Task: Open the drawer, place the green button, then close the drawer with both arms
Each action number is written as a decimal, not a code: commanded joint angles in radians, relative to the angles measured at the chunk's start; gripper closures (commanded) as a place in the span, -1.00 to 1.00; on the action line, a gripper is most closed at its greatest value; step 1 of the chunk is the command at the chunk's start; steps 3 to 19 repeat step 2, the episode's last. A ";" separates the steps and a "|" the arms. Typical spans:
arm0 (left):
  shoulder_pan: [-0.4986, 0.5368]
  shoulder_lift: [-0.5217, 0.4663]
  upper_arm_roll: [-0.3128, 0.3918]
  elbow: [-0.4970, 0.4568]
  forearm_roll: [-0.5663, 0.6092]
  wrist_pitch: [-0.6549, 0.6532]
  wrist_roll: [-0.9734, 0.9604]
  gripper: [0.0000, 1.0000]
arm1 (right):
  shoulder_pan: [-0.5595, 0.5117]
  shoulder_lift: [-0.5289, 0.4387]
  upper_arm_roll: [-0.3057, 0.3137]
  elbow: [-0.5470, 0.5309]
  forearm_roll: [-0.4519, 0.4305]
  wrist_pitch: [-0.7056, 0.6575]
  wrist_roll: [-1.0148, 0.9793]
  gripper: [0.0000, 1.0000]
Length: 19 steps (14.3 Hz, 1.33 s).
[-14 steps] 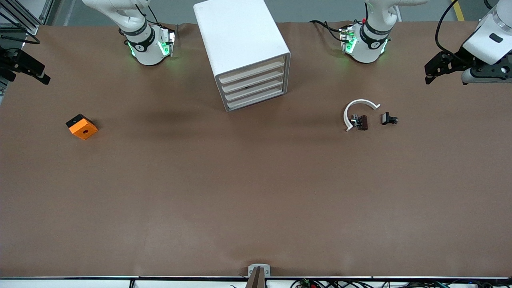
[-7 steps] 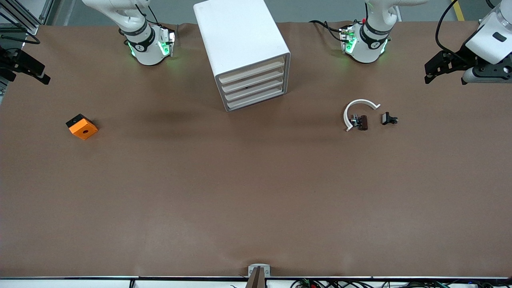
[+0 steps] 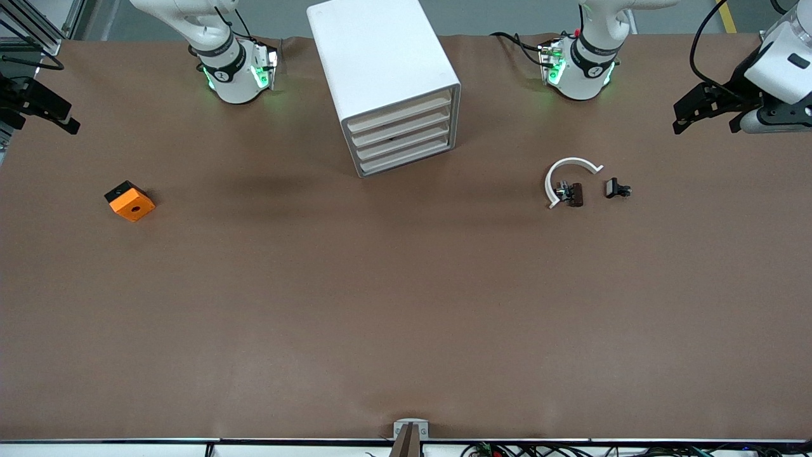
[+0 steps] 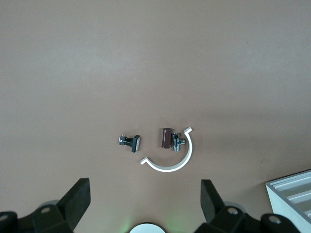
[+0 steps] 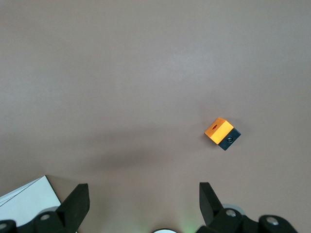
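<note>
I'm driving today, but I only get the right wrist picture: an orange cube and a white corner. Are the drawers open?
Observer: No. The cabinet has four drawers, and all are shut.
Operator: Where's the green button?
Observer: No view shows one. Toward the left arm's end of the table lie a white arc and two dark parts, nearer the front camera than the cabinet.
Operator: What's the other arm doing?
Observer: The left gripper waits open over that end of the table. Your right gripper hangs open over the end with the orange cube.
</note>
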 commanded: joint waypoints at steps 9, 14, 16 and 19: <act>0.003 0.015 -0.001 0.026 -0.017 -0.021 -0.014 -1.00 | -0.008 -0.021 0.011 -0.017 -0.005 0.009 0.009 -1.00; 0.003 0.015 -0.001 0.026 -0.017 -0.021 -0.014 -1.00 | -0.008 -0.021 0.011 -0.017 -0.005 0.009 0.009 -1.00; 0.003 0.015 -0.001 0.026 -0.017 -0.021 -0.014 -1.00 | -0.008 -0.021 0.011 -0.017 -0.005 0.009 0.009 -1.00; 0.003 0.015 -0.001 0.026 -0.017 -0.021 -0.014 -1.00 | -0.008 -0.021 0.011 -0.017 -0.005 0.009 0.009 -1.00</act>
